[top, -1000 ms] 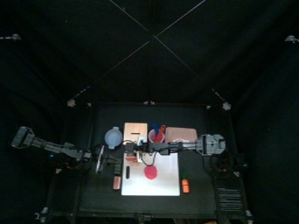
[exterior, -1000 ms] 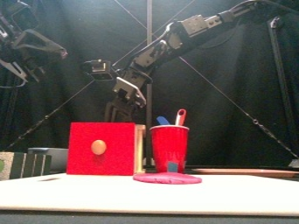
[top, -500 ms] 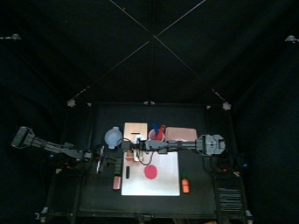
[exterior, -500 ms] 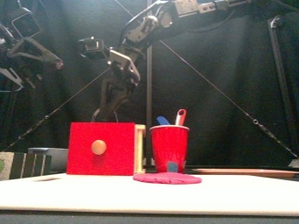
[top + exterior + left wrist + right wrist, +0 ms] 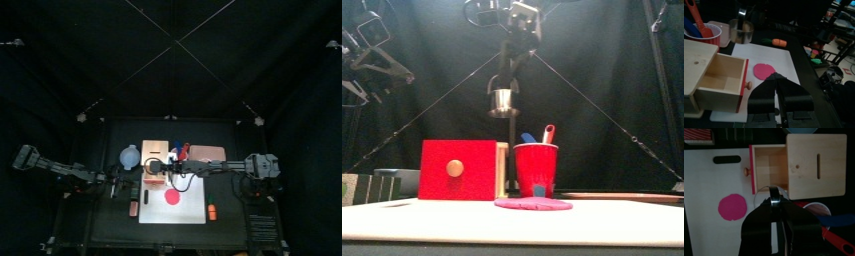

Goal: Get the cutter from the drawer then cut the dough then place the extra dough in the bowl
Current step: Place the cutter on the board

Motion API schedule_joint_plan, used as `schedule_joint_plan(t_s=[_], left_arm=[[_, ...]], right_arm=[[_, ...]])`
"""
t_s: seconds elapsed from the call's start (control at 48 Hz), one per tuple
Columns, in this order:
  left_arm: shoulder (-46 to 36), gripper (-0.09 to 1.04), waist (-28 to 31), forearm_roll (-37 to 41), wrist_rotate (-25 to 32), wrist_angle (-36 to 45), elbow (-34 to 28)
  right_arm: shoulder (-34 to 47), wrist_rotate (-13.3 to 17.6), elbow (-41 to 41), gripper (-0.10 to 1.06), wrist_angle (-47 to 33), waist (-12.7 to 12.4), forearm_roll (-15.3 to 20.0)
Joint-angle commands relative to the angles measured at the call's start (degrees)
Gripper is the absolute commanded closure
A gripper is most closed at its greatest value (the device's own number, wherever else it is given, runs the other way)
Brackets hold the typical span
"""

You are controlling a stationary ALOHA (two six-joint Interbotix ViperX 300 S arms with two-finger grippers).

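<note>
Hanging upright, long axis vertical, wire loop uppermost: cutter (image 5: pixel 502 100) pinched in the right gripper (image 5: pixel 772 192).

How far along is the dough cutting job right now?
Done: the drawer is open and empty. In hand: the right gripper holds the cutter up by its wire handle. Left: the dough lies whole on the board; cutting it and filling the bowl remain.

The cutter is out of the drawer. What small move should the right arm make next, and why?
Probably carry the cutter over the dough and begin lowering. The right gripper holds it by its handle high above the open drawer, while the dough lies uncut on the white board.
</note>
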Motion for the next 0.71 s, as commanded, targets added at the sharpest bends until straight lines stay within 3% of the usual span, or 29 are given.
schedule_joint_plan(t_s=[0.021,0.188,0.312,0.542,0.708], left_arm=[[0.1,0.63,1.8,0.0,0.3,-0.3,-2.0],[0.1,0.63,4.9,-0.1,0.0,-0.3,-2.8],[0.1,0.63,7.6,0.0,0.2,-0.3,-3.3],[0.1,0.63,11.5,-0.1,0.1,-0.3,-4.0],[0.1,0.63,12.7,-0.1,0.1,-0.3,-4.3]], right_arm=[[-6.6,4.1,8.1,0.54,-3.3,1.6,-1.2],[-10.8,12.7,19.4,0.54,-9.6,4.6,-1.6],[-11.4,16.2,24.6,0.54,-14.2,6.6,-2.6],[-11.1,17.0,31.2,0.54,-22.1,8.3,-2.5],[-10.5,17.0,33.8,0.54,-25.6,8.1,-2.2]])
